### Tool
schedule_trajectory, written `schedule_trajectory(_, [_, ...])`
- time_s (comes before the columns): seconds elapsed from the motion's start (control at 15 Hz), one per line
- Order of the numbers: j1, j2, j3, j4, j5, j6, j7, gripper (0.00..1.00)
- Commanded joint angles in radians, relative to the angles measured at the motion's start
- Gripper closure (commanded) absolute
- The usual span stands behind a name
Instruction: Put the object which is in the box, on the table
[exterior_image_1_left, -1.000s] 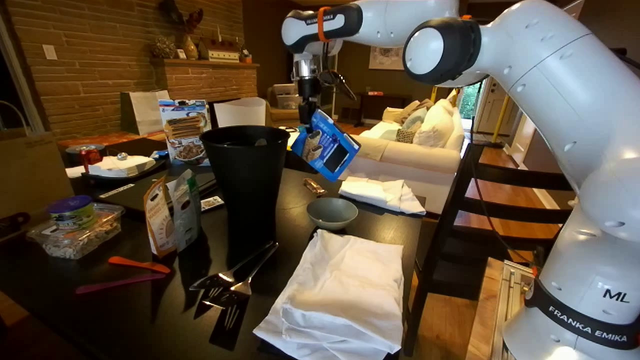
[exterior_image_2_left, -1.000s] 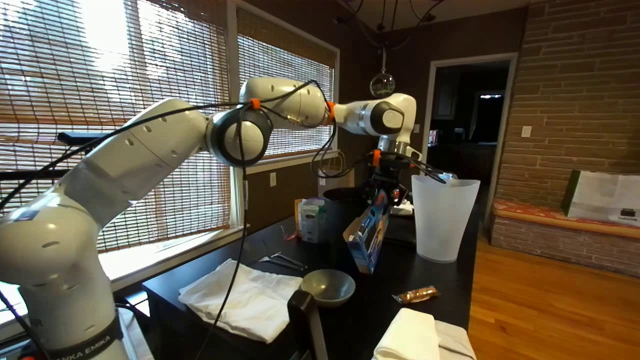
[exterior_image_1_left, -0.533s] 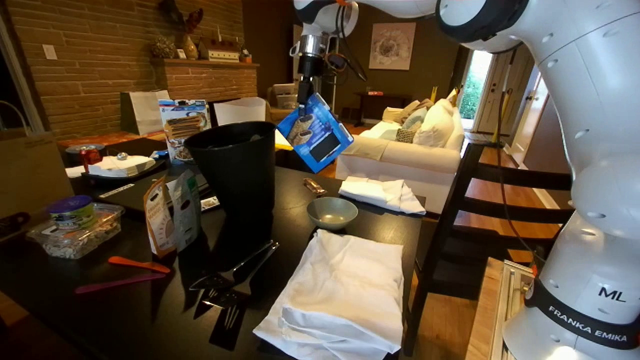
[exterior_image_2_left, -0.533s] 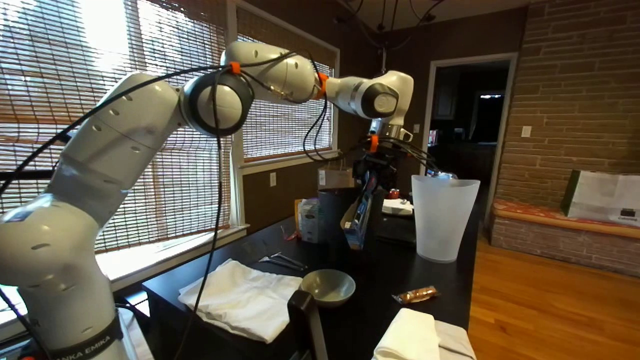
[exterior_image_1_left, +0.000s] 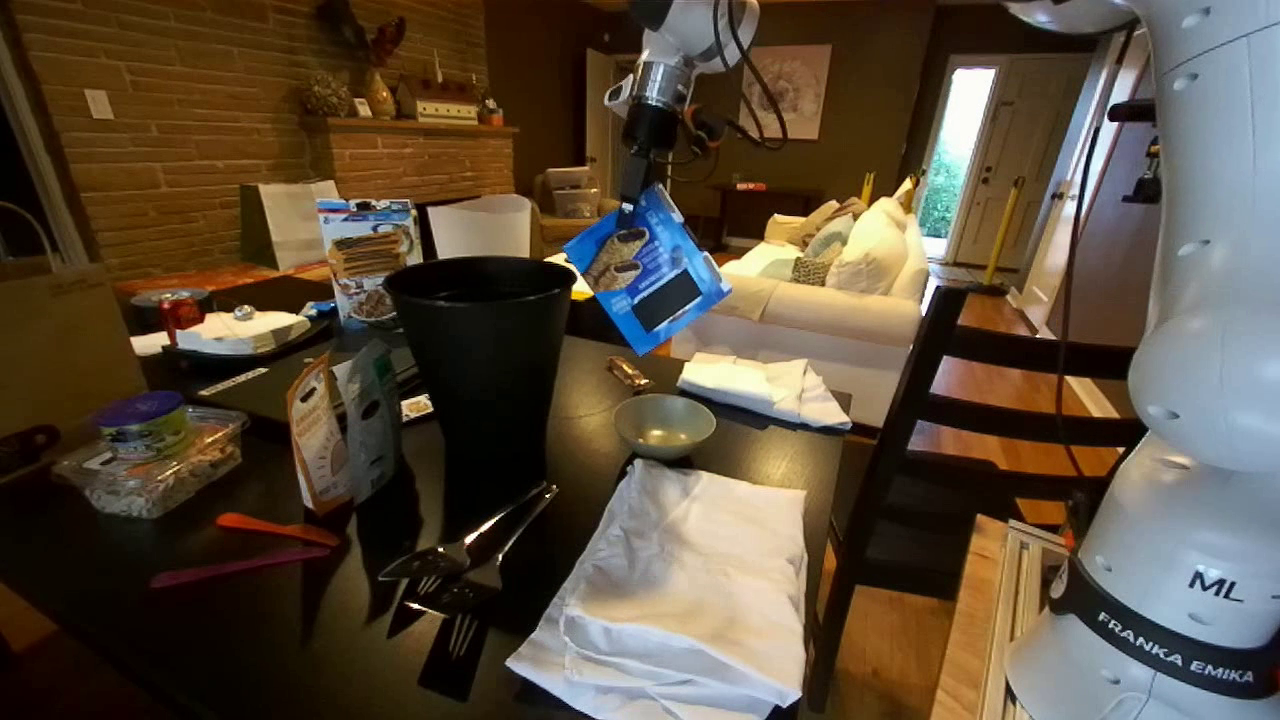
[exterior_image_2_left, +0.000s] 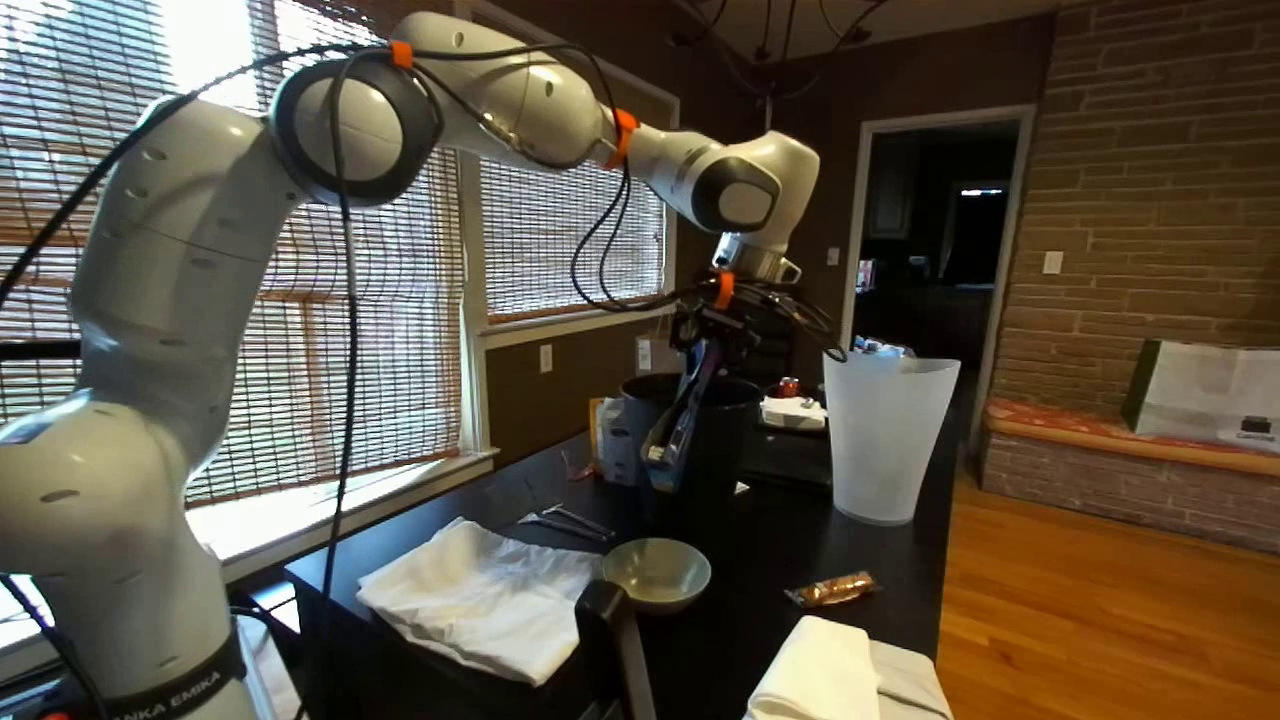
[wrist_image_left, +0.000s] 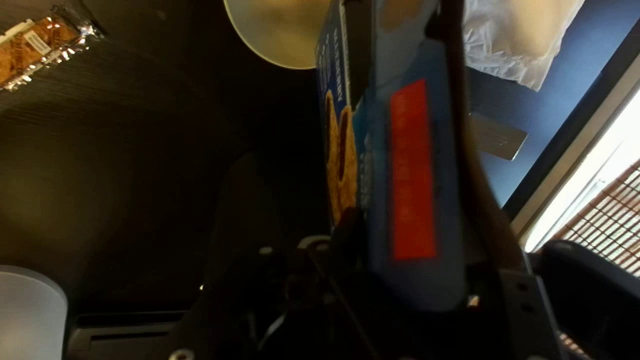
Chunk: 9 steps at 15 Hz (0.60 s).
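Note:
The small bright-blue box (exterior_image_1_left: 665, 285) hangs tilted in the air from my gripper (exterior_image_1_left: 632, 212). It also shows in an exterior view (exterior_image_2_left: 680, 435), with a brown cardboard flap standing out at its lower end. My gripper (exterior_image_2_left: 705, 355) is shut on the box near its upper corner, one finger on each broad side. In the wrist view, the box (wrist_image_left: 412, 172) sits between the dark fingers (wrist_image_left: 405, 225), its narrow end with a red label facing the camera. The inside of the box is hidden. The dark, glossy table (exterior_image_1_left: 590, 410) lies below.
A tall black bin (exterior_image_1_left: 490, 360) stands close beside the box. A grey bowl (exterior_image_1_left: 665, 425), a wrapped bar (exterior_image_2_left: 832, 590), folded white cloths (exterior_image_1_left: 690, 580) and serving utensils (exterior_image_1_left: 490, 560) lie below. A white bin (exterior_image_2_left: 890, 440) and snack pouches (exterior_image_1_left: 345, 430) stand nearby.
The arm has lifted and drawn back towards its base, carrying the box up. The black bin leaned over half a second ago and stands upright now.

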Motion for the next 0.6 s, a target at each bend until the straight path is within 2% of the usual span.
schedule_trajectory(0.0, [0.026,-0.175,-0.076,-0.236,0.112,0.041,-0.116,0.91])
schedule_trajectory(0.13, [0.035,-0.231,-0.114,-0.327,0.172,0.063,-0.191,0.91])
schedule_trajectory(0.2, [0.047,-0.260,-0.136,-0.376,0.190,0.069,-0.187,0.91])
schedule_trajectory(0.27, [0.076,-0.155,-0.152,-0.224,0.140,0.010,-0.148,0.66])
schedule_trajectory(0.4, [0.082,-0.202,-0.177,-0.300,0.161,0.028,-0.169,0.66])
schedule_trajectory(0.53, [0.085,-0.220,-0.182,-0.328,0.163,0.036,-0.173,0.66])
